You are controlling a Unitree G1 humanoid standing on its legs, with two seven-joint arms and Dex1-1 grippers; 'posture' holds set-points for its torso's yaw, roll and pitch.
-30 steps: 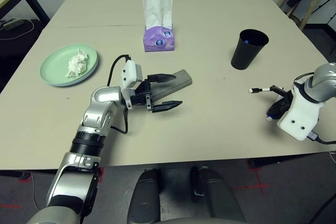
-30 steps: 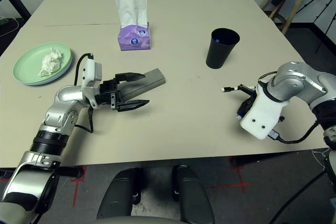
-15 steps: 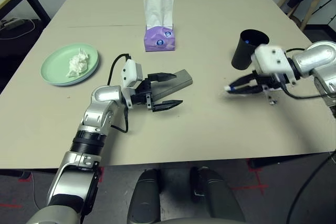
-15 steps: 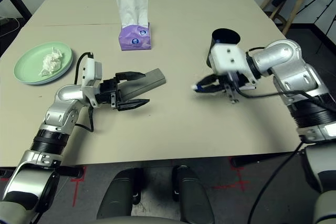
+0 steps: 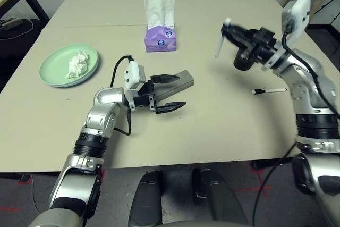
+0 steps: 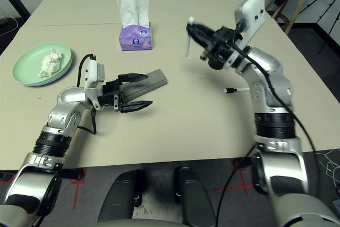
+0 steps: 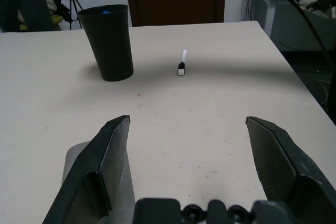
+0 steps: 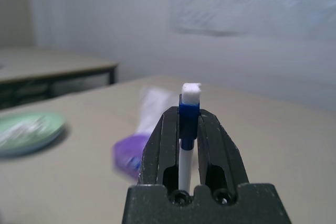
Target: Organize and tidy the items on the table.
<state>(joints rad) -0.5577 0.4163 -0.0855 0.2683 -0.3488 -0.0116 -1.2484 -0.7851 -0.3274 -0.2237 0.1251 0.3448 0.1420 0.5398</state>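
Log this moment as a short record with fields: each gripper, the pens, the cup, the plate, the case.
left gripper: open, level, left finger above the grey glasses case
right gripper: shut on a white pen with blue cap, raised above the table
second pen: lying on the table, on the near side of the cup
black cup: upright, something blue inside
green plate: holds crumpled white tissue
purple tissue box: upright, beyond the case

Green plate [image 5: 69, 65] holding crumpled tissue [image 5: 76, 63], upright black cup [image 7: 109, 42], white pen [image 5: 269, 91] lying nearby
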